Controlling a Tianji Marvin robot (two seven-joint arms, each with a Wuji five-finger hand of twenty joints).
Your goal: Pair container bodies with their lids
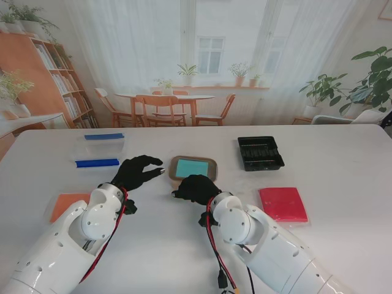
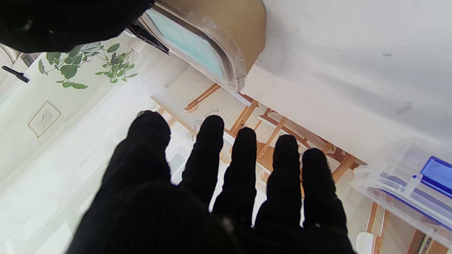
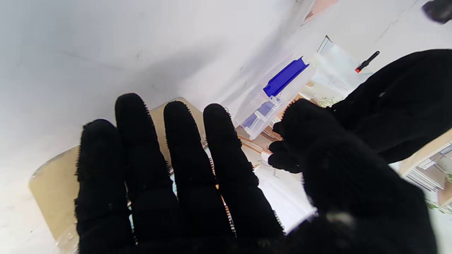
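A brown container with a teal lid (image 1: 192,167) sits at the table's middle; it also shows in the left wrist view (image 2: 226,35) and behind the fingers in the right wrist view (image 3: 53,183). My left hand (image 1: 136,173) hovers just left of it, fingers spread, holding nothing. My right hand (image 1: 196,188) is at its near edge with fingers straight and the thumb apart, gripping nothing. A clear box with blue latches (image 1: 98,150) stands at the back left. A black tray (image 1: 260,152) is at the back right, a red lid (image 1: 283,204) lies on the right, and an orange lid (image 1: 66,205) lies on the left.
My left arm partly covers the orange lid. The clear box (image 2: 406,183) lies beyond my left fingers (image 2: 243,169), and it also shows in the right wrist view (image 3: 282,76) with my left hand (image 3: 399,95) beside it.
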